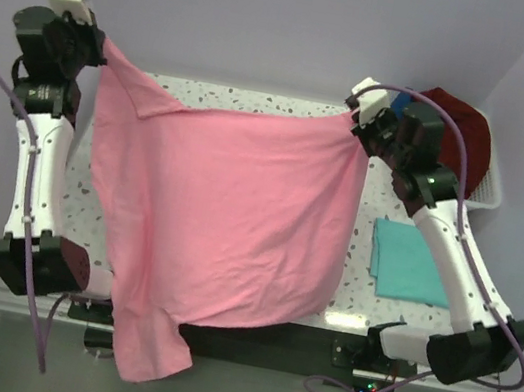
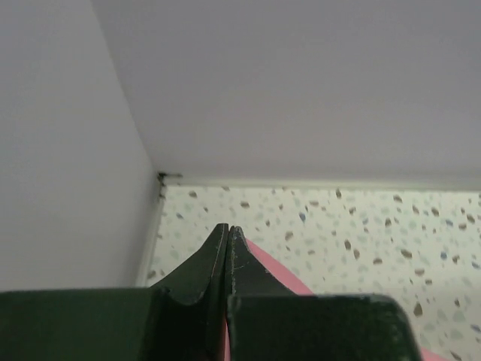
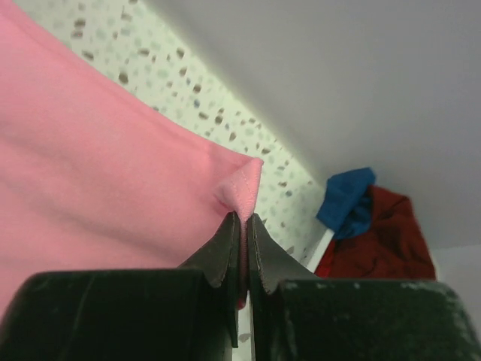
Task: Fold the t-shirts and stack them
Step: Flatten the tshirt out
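We see left gripper and right gripper clamped on the pink t-shirt above the speckled table. Right lies a folded teal t-shirt; dark red garment and blue garment sit by pale walls
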You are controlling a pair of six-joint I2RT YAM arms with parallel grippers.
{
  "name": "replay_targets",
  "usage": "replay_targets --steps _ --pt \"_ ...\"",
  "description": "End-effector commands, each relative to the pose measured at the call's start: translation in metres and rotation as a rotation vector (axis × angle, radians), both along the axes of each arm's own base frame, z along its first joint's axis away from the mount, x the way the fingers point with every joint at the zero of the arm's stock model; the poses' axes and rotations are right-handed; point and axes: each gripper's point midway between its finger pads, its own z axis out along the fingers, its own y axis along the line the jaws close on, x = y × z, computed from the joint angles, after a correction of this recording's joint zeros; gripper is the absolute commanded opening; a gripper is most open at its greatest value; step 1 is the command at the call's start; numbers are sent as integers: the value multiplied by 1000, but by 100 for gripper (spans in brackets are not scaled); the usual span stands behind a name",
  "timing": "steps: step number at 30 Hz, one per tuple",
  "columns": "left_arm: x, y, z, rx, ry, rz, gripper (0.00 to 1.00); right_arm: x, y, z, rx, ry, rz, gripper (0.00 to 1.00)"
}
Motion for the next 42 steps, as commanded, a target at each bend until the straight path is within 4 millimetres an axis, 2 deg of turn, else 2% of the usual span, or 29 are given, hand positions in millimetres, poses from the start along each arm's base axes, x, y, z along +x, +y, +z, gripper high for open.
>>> replay_targets --steps 1,2,3,5,6,7,8,9,10,11,12,13,14,15,16,17,18,21,24,27,28,31,32,33,35,36,38,40,42 --pt "34 -24 -41 14 35 -91 0 23 9 -1 -18 -104 28 0" --pt "46 -34 -53 18 48 -109 0 38 12 -35 -48 -46 27 0" --pt "67 -31 -85 3 112 -95 0 48 11 -42 -67 -59 21 0" --pt "91 -39 -119 -7 171 -109 0 67 11 -76 -96 -19 19 0" --pt "112 -38 -160 -21 251 -106 0 86 9 -105 -116 16 10 0" --pt "125 -40 -170 -26 263 -111 0 96 8 -120 -127 41 10 0" --pt "137 -44 -184 -38 286 -120 0 108 6 -126 -132 50 2 0" --pt "155 -44 -226 -58 362 -119 0 123 7 -166 -156 125 5 0" --pt "169 -45 -222 -64 348 -122 0 131 6 -176 -160 146 1 0" --pt "178 -47 -234 -84 375 -125 0 142 8 -179 -157 148 3 0" --pt "192 -47 -266 -101 430 -119 0 151 6 -205 -165 196 -3 0" --pt "206 -47 -252 -101 396 -123 0 157 6 -215 -166 214 -4 0" --pt "212 -48 -260 -114 417 -122 0 166 4 -212 -155 205 -9 0" --pt "221 -46 -278 -118 443 -110 0 169 4 -218 -154 224 -11 0" --pt "229 -45 -266 -116 414 -108 0 174 3 -233 -158 253 -14 0" --pt "232 -47 -269 -119 420 -111 0 180 0 -229 -154 243 -26 0" --pt "234 -45 -272 -120 423 -107 0 183 -1 -236 -152 258 -28 0" --pt "231 -49 -277 -121 436 -114 0 190 -5 -235 -145 259 -43 0" --pt "217 -55 -295 -130 478 -127 0 195 -5 -239 -147 271 -55 0" --pt "209 -58 -290 -134 467 -149 0 198 -6 -239 -145 276 -64 0" --pt "206 -59 -295 -138 479 -151 0 198 -7 -240 -147 280 -67 0" --pt "206 -61 -295 -146 482 -161 0 205 -12 -244 -151 302 -113 0" --pt "207 -62 -297 -153 487 -163 0 213 -14 -236 -148 286 -137 0" --pt "210 -62 -298 -158 485 -169 0 216 -17 -250 -153 319 -164 0" --pt "217 -67 -303 -171 485 -195 0 226 -26 -247 -159 318 -225 0" --pt "224 -73 -308 -183 484 -225 0 226 -26 -262 -166 354 -237 2" --pt "233 -77 -310 -212 471 -242 0 231 -31 -259 -173 356 -269 15" --pt "246 -78 -314 -236 446 -244 0 230 -33 -265 -172 382 -291 38" --pt "256 -73 -316 -232 420 -218 0 230 -41 -266 -186 387 -335 45"
